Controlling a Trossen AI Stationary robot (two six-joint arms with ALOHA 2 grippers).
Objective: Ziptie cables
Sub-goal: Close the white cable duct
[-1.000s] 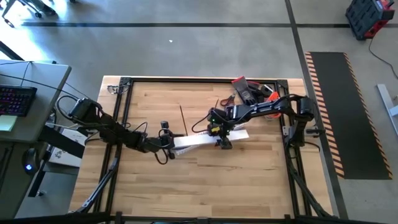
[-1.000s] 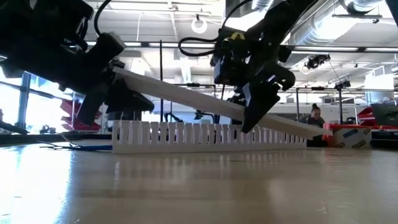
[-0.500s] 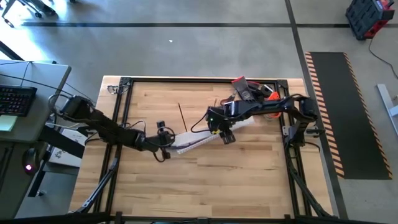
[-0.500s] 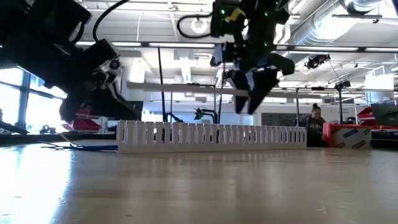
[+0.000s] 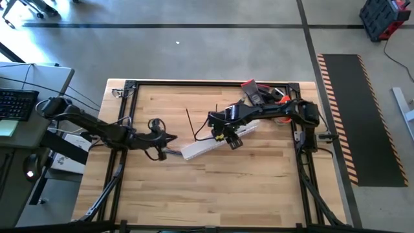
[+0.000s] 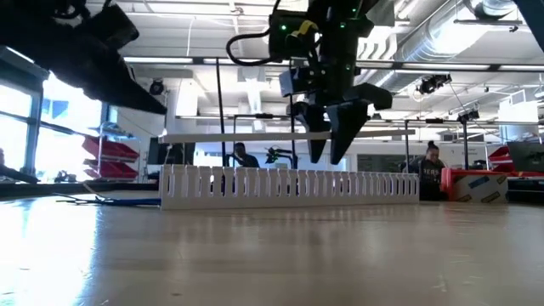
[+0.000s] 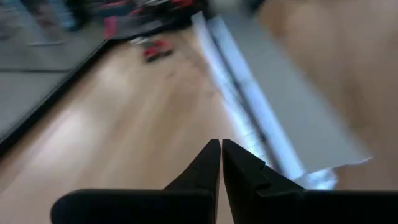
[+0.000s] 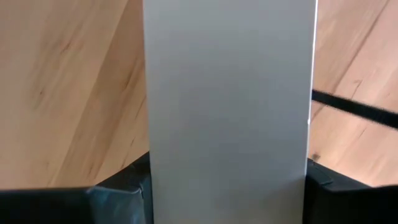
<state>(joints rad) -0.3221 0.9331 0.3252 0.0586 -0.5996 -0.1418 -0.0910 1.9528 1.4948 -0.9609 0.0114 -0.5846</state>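
The white slotted channel [image 6: 289, 187] stands on the wooden table. Level above it hangs the flat white strip [image 6: 238, 136], with my right gripper [image 6: 327, 146] shut on it from above, also seen in the high view [image 5: 231, 138]. My left gripper [image 5: 173, 138] is shut with nothing in it and hangs off the strip's left end, above the table; its wrist view shows the closed fingertips [image 7: 221, 152]. The cables lie in a bunch on the table at the channel's left end. Thin dark strands stand upright at the channel; what they are I cannot tell. My right gripper pinches the strip by its two long edges [image 8: 149, 177], a little right of the strip's middle. The fingers [image 8: 323, 183] point down and lie across the strip. The strip hangs level and clear of the channel below it.
Red and orange tools [image 5: 259, 94] lie at the table's far right. Black frame rails [image 5: 129, 116] run round the tabletop. Bare wood lies in front of the channel. A person [image 6: 431, 161] is in the room behind the table.
My right gripper has risen with the strip, which was slanting with one end low and now hangs level above the channel. My left gripper has let go of the strip's left end and drawn back up and toward the table's left edge, rolling as it went.
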